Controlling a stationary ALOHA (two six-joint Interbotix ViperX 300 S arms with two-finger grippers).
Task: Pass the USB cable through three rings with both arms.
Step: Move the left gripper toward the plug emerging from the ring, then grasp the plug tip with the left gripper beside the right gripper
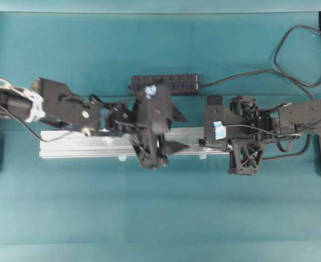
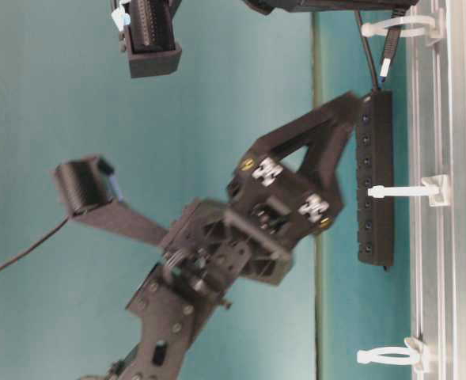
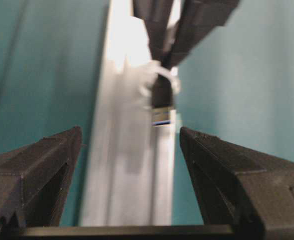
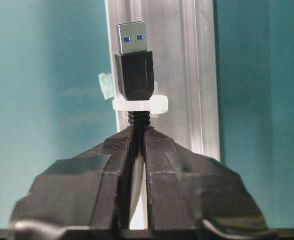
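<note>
A teal cloth covers the whole table. Across the middle of the overhead view lies a long silver rail. In the right wrist view, closest to the camera, the right gripper is pinched tight on the USB cable just behind its plug. The plug stands through a small white ring on the rail, its silver tip past the loop at the top centre of the frame.

In the left wrist view the left gripper fills the bottom corners with its jaws spread wide and nothing between them. The plug tip hangs further off, above the gap, at centre frame.

In the table-level view the three rings stand along the rail at the right edge: one at top, one at middle, one at bottom. The plug pokes through the top one. A black hub lies just behind the rail, top centre overhead.
</note>
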